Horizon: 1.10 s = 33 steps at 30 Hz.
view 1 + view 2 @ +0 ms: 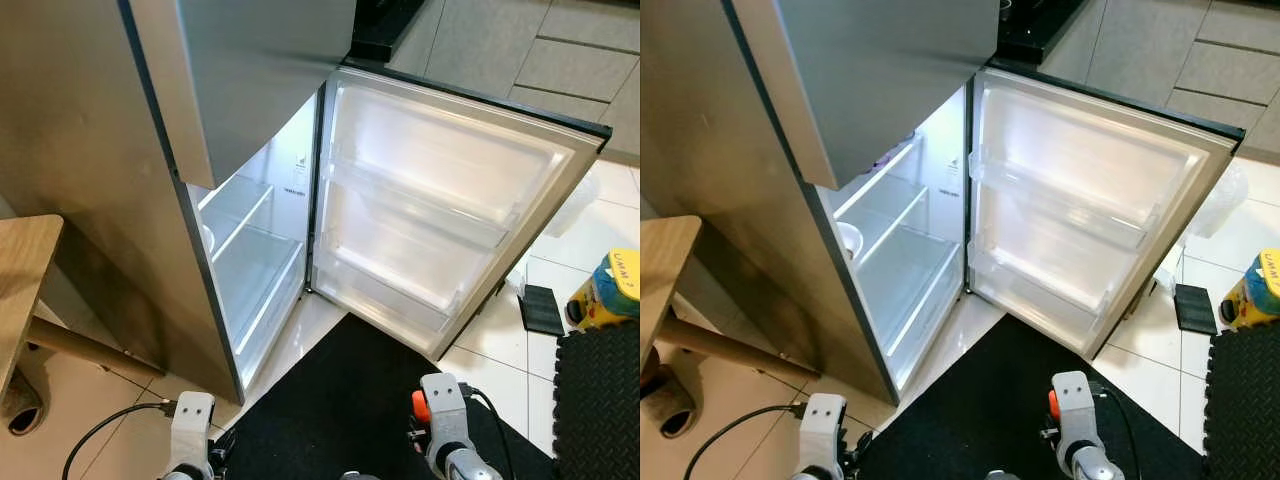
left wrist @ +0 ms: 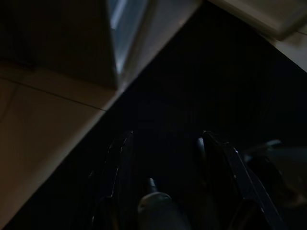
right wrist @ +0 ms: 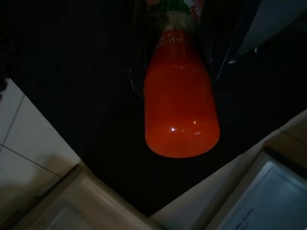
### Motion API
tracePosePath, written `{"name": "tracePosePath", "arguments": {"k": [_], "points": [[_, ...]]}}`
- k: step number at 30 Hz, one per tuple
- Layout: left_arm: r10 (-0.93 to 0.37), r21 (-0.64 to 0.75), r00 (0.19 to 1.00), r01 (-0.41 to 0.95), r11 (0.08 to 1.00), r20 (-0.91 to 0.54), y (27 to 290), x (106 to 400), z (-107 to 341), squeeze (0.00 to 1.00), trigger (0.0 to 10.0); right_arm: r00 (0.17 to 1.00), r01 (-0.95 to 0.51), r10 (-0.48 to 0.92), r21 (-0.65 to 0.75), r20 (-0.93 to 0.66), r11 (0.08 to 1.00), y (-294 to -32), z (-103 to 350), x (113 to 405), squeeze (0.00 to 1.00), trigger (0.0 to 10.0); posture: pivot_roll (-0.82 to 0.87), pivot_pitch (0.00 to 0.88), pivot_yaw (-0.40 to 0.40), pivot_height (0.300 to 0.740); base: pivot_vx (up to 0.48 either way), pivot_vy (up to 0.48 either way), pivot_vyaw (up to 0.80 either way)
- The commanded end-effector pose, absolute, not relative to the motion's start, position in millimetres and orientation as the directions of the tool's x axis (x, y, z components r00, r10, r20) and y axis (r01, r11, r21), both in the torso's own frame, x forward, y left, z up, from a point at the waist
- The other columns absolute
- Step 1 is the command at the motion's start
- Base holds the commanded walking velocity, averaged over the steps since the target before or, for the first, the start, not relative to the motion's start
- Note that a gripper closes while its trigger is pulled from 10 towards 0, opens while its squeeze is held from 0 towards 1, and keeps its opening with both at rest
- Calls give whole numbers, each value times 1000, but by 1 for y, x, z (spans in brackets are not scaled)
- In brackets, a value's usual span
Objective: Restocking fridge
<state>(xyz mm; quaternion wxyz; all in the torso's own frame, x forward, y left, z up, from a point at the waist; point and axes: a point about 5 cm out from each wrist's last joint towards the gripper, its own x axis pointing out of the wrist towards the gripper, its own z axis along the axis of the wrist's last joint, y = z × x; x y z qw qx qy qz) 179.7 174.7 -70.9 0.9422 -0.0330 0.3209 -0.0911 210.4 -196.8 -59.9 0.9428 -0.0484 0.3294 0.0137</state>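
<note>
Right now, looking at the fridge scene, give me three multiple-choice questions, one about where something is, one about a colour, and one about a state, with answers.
1. Where does the black mat lie?
A. On the floor before the open fridge
B. On the wooden table
C. Inside the fridge

2. What colour is the base of the bottle in the right gripper?
A. Blue
B. Orange-red
C. White

3. How is the fridge door?
A. Shut
B. Swung wide open
C. Taken off

Answers: 1 A, the mat spreads over the tiles below the door. 2 B, the right wrist view shows an orange-red base. 3 B, the door's inner shelves face the camera.
</note>
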Motion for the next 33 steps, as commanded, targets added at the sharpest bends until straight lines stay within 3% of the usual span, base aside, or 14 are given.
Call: {"name": "tracePosePath", "arguments": {"k": [1,3,19,33], "points": [[-224,-139,753,176,975,-618,169,175,-75,0,10000,767,-40,-20,-79,-641,996,-199,-64,202,0,10000,-137,97,-19,740,0,0,0],[-193,-98,745,170,980,-639,173,174,-76,0,10000,752,-61,-19,-98,-659,993,-197,-68,196,0,10000,-149,114,0,740,0,0,-425],[-338,-92,730,355,930,-594,152,183,-70,0,10000,759,81,-119,-89,-640,993,-215,-70,181,0,10000,-176,117,35,740,0,0,-800],[-224,-127,790,185,975,-570,164,187,-68,0,10000,783,49,-99,-98,-614,994,-214,-64,193,0,10000,-199,104,29,740,0,0,-743]]}}
